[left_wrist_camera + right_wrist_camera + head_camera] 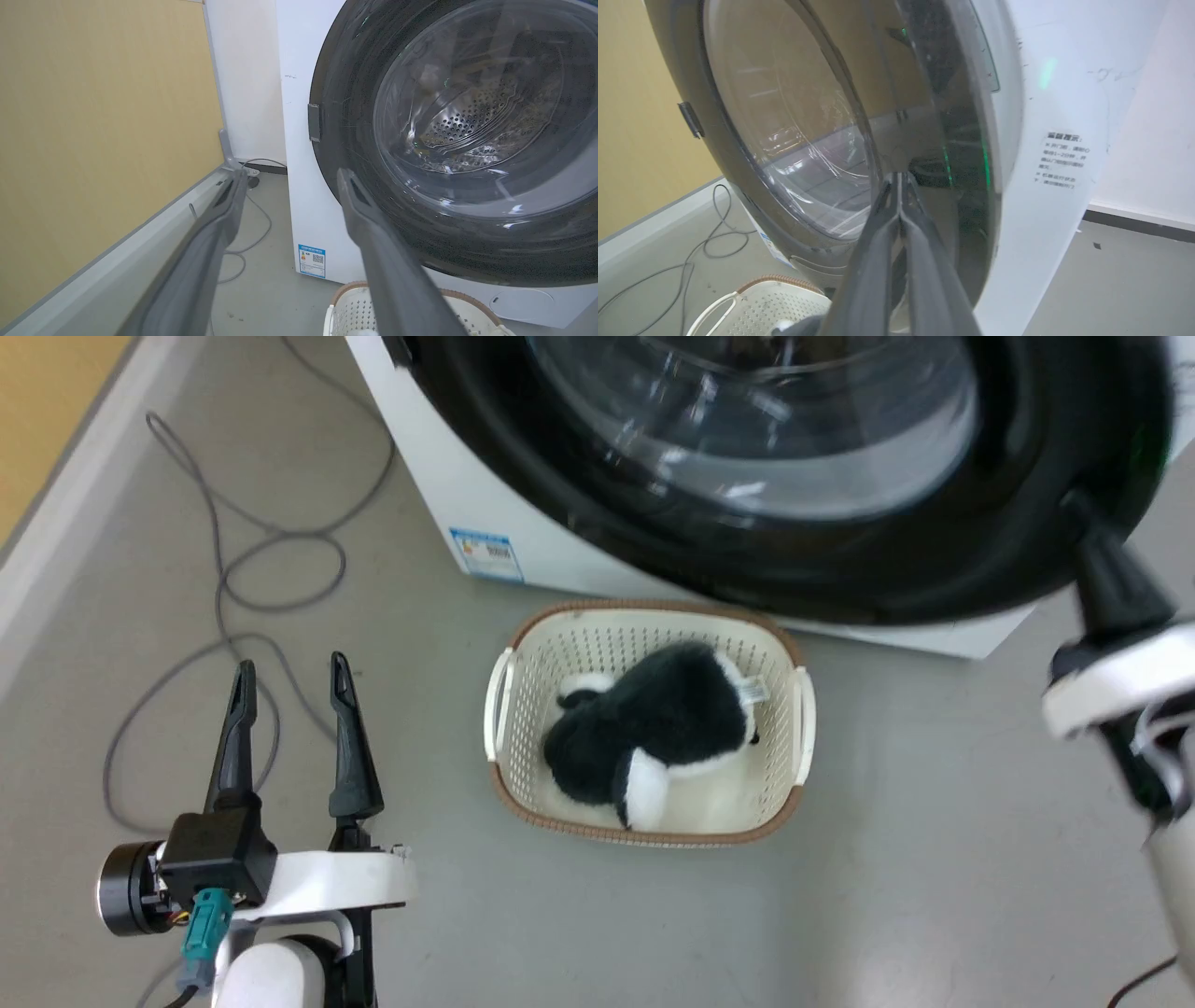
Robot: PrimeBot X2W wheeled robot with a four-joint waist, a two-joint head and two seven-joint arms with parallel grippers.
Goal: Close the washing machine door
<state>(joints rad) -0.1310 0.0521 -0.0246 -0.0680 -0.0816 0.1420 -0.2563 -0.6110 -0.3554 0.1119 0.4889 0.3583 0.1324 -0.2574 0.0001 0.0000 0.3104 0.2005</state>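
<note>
The washing machine door [840,569], a black-rimmed disc with a bulging glass window, lies close against the white washing machine [457,476]; I cannot tell whether it is latched. My right gripper [1074,504] is shut and empty, its tips pressed on the door's black rim at the right. In the right wrist view the gripper's closed tips [899,176] touch the rim of the door [784,116] beside the machine's white front [1055,93]. My left gripper [289,677] hangs open over the floor at the lower left. The left wrist view shows that gripper [292,175] apart from the door [467,116].
A cream basket [644,625] holding a black-and-white plush toy [653,728] sits on the grey floor just before the machine. A grey cable [224,579] loops over the floor at the left. A grey skirting [56,495] below a yellow wall bounds the left side.
</note>
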